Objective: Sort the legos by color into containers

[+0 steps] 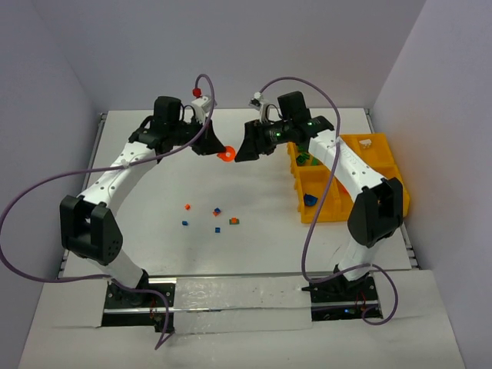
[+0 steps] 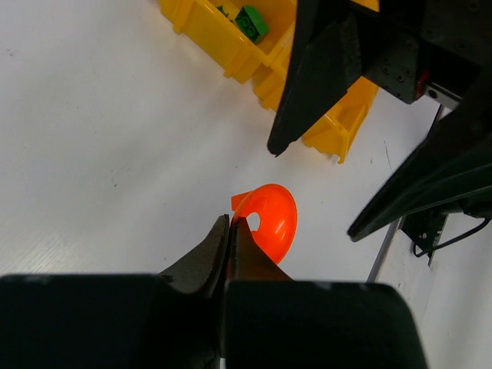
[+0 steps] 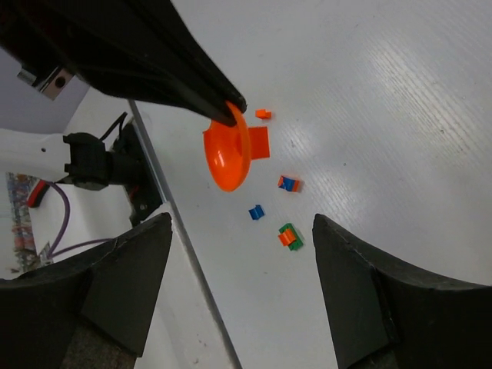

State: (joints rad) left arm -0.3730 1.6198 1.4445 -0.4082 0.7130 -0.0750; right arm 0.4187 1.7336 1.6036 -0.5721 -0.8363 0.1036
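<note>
Top external view: left fingers point(image 1: 209, 144) pinch an orange dish point(image 1: 225, 156) toward the bench's point(image 1: 154, 200) 12 o'clock. Right fingers point(image 1: 247, 146), spread, hover beside it. Yellow tray point(image 1: 388, 165) sits at 3 o'clock.

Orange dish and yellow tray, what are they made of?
The orange dish looks like plastic, smooth and slightly shiny: its colour is even and light glints on its curve. The yellow tray is probably hard plastic too, smooth, with thin moulded walls.
</note>
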